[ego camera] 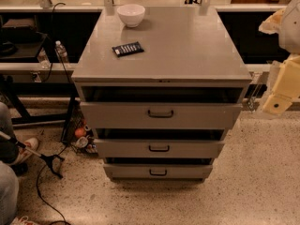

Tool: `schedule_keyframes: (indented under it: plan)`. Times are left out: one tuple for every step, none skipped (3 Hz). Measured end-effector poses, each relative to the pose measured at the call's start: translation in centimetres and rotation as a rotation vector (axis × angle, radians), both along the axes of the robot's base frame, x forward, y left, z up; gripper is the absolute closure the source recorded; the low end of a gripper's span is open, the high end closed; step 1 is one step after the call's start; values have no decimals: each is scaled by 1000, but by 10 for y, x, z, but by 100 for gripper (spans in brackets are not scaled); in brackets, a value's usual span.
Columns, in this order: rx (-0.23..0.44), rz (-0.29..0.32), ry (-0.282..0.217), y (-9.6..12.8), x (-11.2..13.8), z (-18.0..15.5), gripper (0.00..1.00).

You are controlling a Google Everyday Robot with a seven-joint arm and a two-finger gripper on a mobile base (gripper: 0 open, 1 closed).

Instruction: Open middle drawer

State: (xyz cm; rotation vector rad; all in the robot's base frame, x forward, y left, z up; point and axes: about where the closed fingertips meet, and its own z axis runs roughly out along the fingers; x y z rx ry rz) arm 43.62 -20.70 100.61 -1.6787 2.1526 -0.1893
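A grey metal cabinet (pixel 161 41) with three drawers stands in the middle of the view. The middle drawer (pixel 187 149) is the mid-sized front, with a small dark bar handle (pixel 159 148); a dark gap shows above its front. The taller top drawer (pixel 201 115) and the shortest bottom drawer (pixel 187 171) sit above and below it. My gripper (pixel 277 96), a cream-coloured part of the arm, hangs at the right edge, well to the right of the cabinet and about level with the top drawer. It touches nothing.
A white bowl (pixel 131 14) and a black-wrapped snack bar (pixel 128 48) lie on the cabinet top. A water bottle (pixel 61 52) stands on a ledge at left. A person's legs and shoe (pixel 26 149) and a floor cable (pixel 44 172) are at left.
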Motion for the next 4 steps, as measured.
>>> schedule_keyframes:
  plan:
    - [0, 0, -2, 0, 0, 0, 0]
    - [22, 19, 0, 2, 5, -25, 0]
    - [65, 71, 21, 9, 19, -98, 0]
    - [91, 100, 19, 17, 27, -162, 0]
